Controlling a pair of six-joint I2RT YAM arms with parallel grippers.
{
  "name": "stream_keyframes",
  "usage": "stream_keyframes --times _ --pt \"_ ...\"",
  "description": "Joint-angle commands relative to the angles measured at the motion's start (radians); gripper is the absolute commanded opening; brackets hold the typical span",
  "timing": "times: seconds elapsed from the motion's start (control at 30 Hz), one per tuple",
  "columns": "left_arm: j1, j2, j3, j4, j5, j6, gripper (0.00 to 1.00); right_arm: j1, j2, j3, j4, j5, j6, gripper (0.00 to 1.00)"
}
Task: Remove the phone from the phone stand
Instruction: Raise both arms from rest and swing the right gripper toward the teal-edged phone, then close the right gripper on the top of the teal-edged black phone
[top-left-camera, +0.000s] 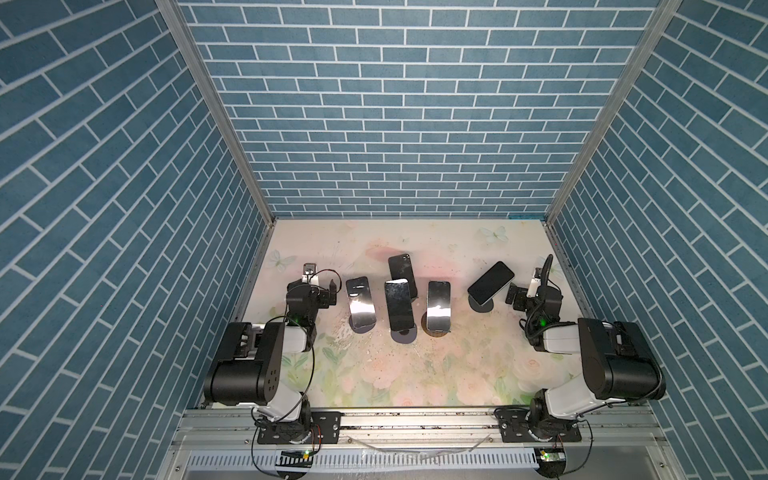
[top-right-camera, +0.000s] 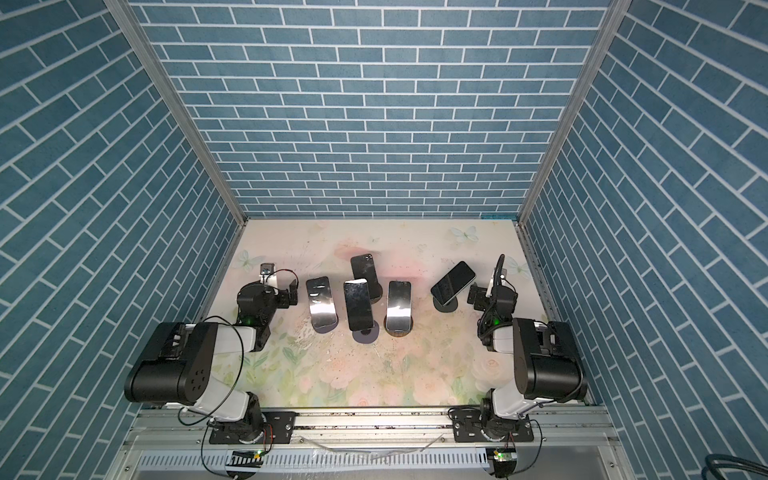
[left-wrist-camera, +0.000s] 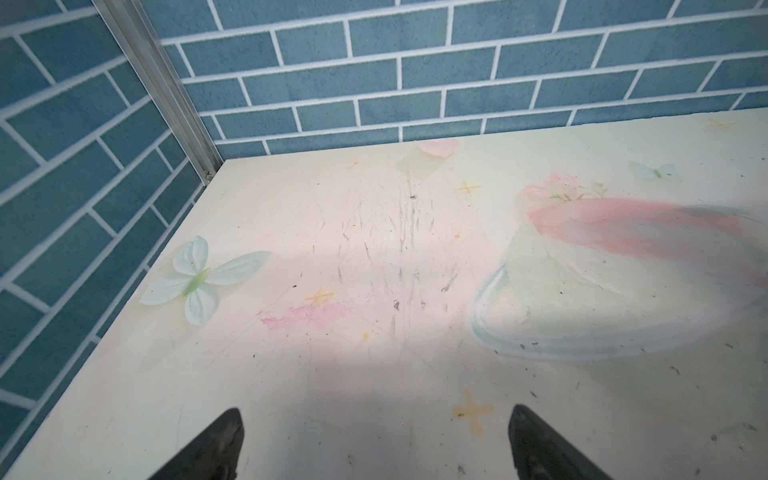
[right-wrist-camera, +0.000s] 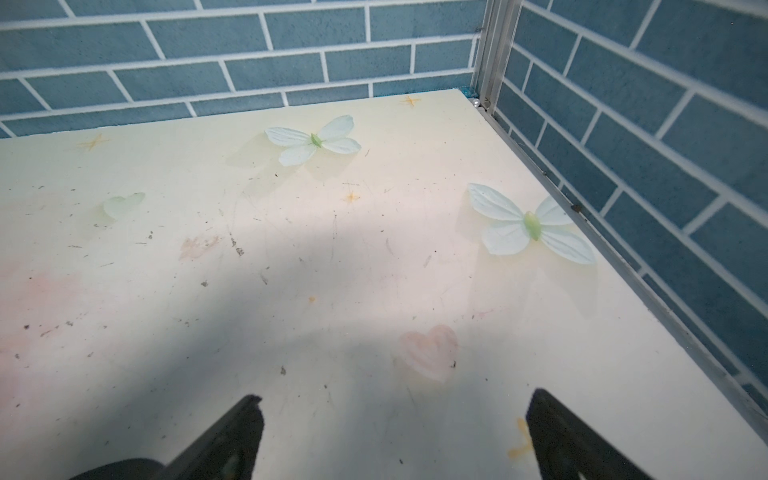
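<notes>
— Phones, five of them, each propped on one of the dark round-based stands (top-left-camera: 405, 336), mid-way across the flowered table (top-left-camera: 415, 374). You see them?

— I do. The leftmost phone (top-left-camera: 360, 302), the middle phone (top-left-camera: 399, 307) and the right-centre phone (top-left-camera: 438, 302) make a row. Their long axes run from the front rail (top-left-camera: 415, 419) toward the back wall (top-left-camera: 395, 124), and the glass leans back and catches the light.

— And the rear phone (top-left-camera: 401, 270)?

— It's tucked just behind the middle one and partly hidden by it. The long axis is much the same, with the far end tipped a touch leftward. Screen or back, I can't tell.

— The rightmost phone (top-left-camera: 490, 282) is the odd one.

— Yes, it's turned. The long axis lies on a diagonal, low end toward the front left, high end toward the back right corner, dark face up. The rightmost stand (top-left-camera: 481, 306) sits apart from the row.

— Grippers?

— The left gripper (left-wrist-camera: 376, 419) hangs just left of the leftmost phone, not touching it, and faces the back wall. Its wrist view shows the jaws spread wide over bare table with nothing between them. The right gripper (right-wrist-camera: 397, 402) is just right of the rightmost phone. It faces the back wall too, jaws wide and empty.

— So all five are on their stands.

— Every one.
</notes>
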Motion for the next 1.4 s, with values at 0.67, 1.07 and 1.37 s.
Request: stream_keyframes --times 0.67,1.07,1.37 --pt "0.004 -0.245 0.055 -0.272 -0.078 -0.027 1.0 -0.001 -0.314 0.216 -0.556 0.063 0.131 0.99" --pt "-0.031 -0.506 0.205 -0.713 -0.204 -0.21 1.0 -0.004 -0.362 0.355 -0.785 -0.093 0.429 0.99" --pt "-0.057 -0.575 0.303 -0.93 -0.057 -0.356 1.0 -0.009 -0.505 0.325 -0.91 0.043 0.601 0.99"
